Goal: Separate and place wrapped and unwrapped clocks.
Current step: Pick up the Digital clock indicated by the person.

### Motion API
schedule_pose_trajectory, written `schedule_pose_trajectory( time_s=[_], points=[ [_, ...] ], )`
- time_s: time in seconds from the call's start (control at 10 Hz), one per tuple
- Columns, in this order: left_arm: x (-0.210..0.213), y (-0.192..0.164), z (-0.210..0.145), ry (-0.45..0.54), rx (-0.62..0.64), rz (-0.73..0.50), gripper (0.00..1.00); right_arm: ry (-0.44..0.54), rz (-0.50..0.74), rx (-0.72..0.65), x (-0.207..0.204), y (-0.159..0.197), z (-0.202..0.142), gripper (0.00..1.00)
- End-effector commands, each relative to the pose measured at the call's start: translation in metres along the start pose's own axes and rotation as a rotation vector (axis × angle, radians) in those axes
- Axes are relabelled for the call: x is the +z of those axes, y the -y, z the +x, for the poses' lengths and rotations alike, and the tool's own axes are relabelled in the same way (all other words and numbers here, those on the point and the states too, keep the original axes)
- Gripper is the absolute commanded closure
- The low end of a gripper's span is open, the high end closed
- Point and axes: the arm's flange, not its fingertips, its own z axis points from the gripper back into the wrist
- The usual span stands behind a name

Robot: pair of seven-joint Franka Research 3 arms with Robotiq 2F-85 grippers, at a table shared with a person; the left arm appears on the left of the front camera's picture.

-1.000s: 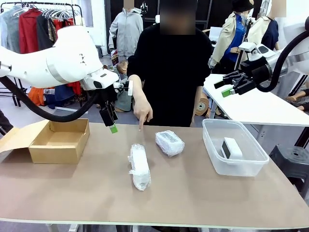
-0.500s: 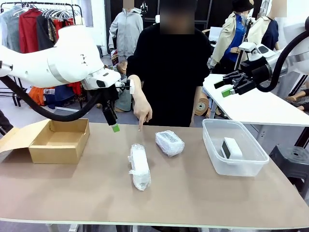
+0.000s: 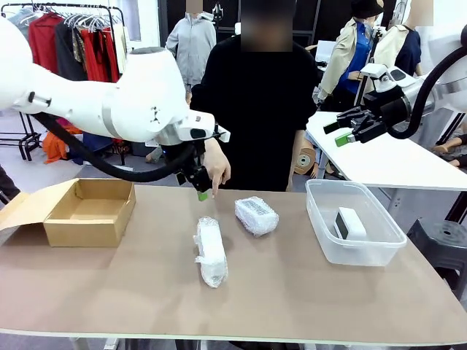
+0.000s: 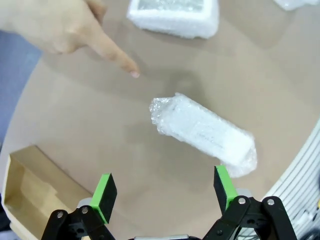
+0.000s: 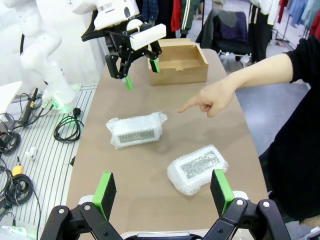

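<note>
left fingers (image 4: 106, 191) spread wide, empty, hovering near the long wrapped clock (image 4: 204, 136), right fingers (image 5: 105, 189) wide apart, holding nothing

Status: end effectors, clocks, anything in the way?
Both open: left end effector over long wrapped clock, right end effector raised aside. Also on table: squat wrapped clock; bare clock in bin. Person's pointing hand beside left end effector.

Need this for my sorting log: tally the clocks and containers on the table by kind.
Clocks wrapped in crinkly whitish-clear film: 2 (long bundle, squat bundle)
Bare smooth white clock: 1
Open brown cardboard box: 1
Clear plastic tub: 1
Total: 5
</note>
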Motion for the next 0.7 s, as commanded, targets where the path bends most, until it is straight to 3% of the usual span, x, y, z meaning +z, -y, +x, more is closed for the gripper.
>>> schedule_pose_trajectory(
  time_s=[0.0,0.2,0.4,0.6],
  points=[
    [-0.018,0.014,0.014,-0.056,0.093,0.078,0.0,-0.003,-0.003,0.002,0.001,0.0,0.0,0.0],
    [-0.049,0.02,0.021,-0.016,0.272,0.141,0.0,-0.003,-0.003,0.002,0.001,0.0,0.0,0.0],
    [-0.068,0.023,0.027,0.15,0.37,0.124,0.0,-0.003,-0.003,0.002,0.001,0.0,0.0,0.0],
    [-0.078,0.027,0.032,0.165,0.395,0.125,0.0,-0.003,-0.003,0.002,0.001,0.0,0.0,0.0]
  ],
)
